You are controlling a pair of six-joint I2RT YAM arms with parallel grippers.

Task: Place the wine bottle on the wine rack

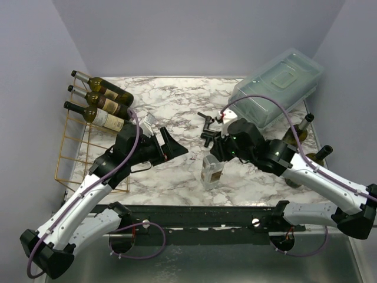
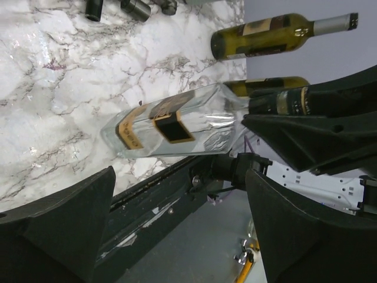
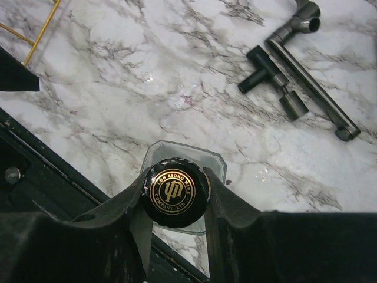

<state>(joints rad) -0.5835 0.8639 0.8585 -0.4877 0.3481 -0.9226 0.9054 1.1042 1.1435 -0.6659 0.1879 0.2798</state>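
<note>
The wine bottle [image 3: 177, 190], a square clear-glass one with a black, gold-lettered cap, is standing upright directly beneath the right fingers [image 3: 230, 213], which are clamping its cap from both sides. Its base is sitting at or just above the marble counter [image 1: 177, 103]; the views are not showing which. A gold and black label is facing the left fingers [image 2: 65, 227].

Those left fingers are spread wide apart with nothing between them, and they are pointing at the bottle, which is standing just beyond their tips.

The wine rack [image 1: 75, 152], a gold wire frame, is resting behind the left fingers, on the side away from the held bottle and well apart from it. Three dark green bottles [image 1: 100, 101] are lying across its top, necks pointing away from both pairs of fingers.

Ahead of the right fingers, dark metal fittings [image 3: 294, 65] are lying loose on the counter. A translucent grey lidded box [image 1: 277, 85] is sitting at the back right, beside the right arm. Two more green bottles [image 1: 297, 132] are standing behind the right fingers, beside that arm.
</note>
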